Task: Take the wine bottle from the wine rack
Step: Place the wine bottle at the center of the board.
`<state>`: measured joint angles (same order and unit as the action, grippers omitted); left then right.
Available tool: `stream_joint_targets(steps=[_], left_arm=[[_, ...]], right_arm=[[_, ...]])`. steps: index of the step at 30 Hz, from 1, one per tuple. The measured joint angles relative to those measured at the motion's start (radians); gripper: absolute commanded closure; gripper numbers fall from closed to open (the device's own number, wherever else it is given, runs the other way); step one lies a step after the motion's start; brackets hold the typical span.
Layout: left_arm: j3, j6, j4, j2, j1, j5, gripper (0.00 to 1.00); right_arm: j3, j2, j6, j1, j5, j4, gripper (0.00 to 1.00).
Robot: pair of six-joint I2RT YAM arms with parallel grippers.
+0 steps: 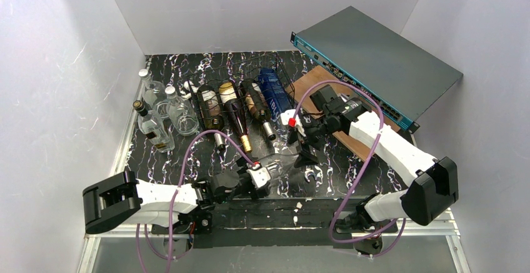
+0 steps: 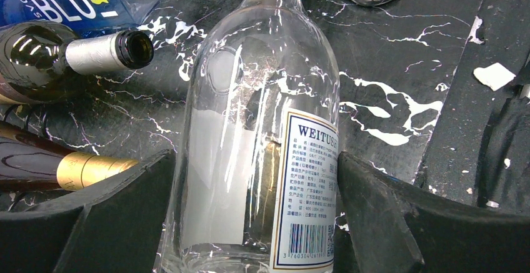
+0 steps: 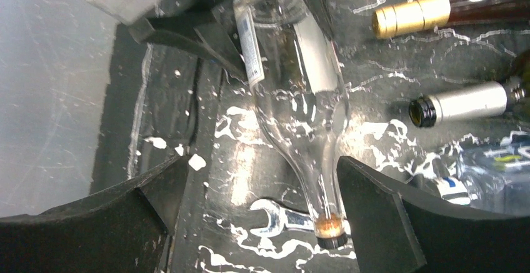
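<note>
Clear glass wine bottle (image 2: 250, 98) (white-labelled, smooth) is held above black marbled table (image 2: 387, 54): body between wide-set left gripper (image 2: 256, 160) jaws; neck between parted right gripper (image 3: 262, 167) jaws

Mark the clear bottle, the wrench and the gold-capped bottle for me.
clear bottle (image 2: 262, 98), left wrist view, on its glass body above the label.
wrench (image 3: 287, 222), right wrist view, on the shaft beside its open end.
gold-capped bottle (image 3: 412, 14), right wrist view, on the gold foil cap.

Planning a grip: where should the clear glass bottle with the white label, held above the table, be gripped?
The clear glass bottle is held in the air, slim neck above a steel wrench: I'd grip its wide cylindrical body at the white label, from above, straddling it.
</note>
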<state>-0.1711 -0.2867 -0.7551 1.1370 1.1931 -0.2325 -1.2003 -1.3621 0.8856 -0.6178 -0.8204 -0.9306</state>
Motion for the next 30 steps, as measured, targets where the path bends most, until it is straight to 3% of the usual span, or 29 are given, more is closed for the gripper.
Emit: stream_joint_targets(steps=[6,13,19,25,30], left_arm=[[0.001,0.010,-0.003,0.000,-0.005,0.001,0.45],[0.002,0.012,-0.004,0.000,-0.006,0.002,0.45],[0.002,0.012,-0.006,0.001,-0.008,0.004,0.45],[0.001,0.018,-0.007,0.001,-0.013,0.008,0.44],[0.001,0.019,-0.007,0.001,-0.013,0.010,0.44]], right_arm=[[0.127,0.027,0.130,0.011,0.117,0.027,0.02],[0.225,0.027,0.395,0.129,0.142,0.068,0.02],[0.248,-0.040,0.490,0.117,0.145,0.125,0.20],[0.247,-0.162,0.503,0.105,0.179,0.173,0.31],[0.247,-0.192,0.502,0.098,0.210,0.211,0.51]])
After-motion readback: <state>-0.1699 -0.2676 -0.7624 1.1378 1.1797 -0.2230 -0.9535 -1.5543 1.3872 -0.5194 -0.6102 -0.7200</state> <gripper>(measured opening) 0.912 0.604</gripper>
